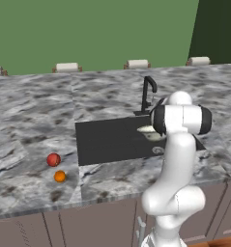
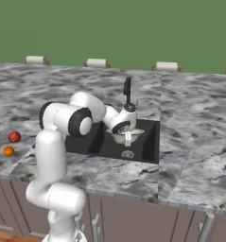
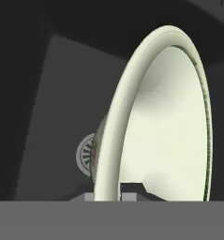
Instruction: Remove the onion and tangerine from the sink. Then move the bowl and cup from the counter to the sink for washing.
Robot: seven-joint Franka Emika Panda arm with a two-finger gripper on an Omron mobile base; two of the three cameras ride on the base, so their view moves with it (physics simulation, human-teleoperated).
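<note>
Bowl [image 3: 169, 117] pinched by its rim in the tool [image 3: 122, 194], hanging tilted over the sink [image 1: 107, 140] near the drain [image 3: 85, 157], likely for lowering into the basin. Onion [image 1: 53, 159] and tangerine [image 1: 60, 176] already out, parked near the counter [image 1: 35, 111] front edge, left of the sink. No readable writing anywhere.
</note>
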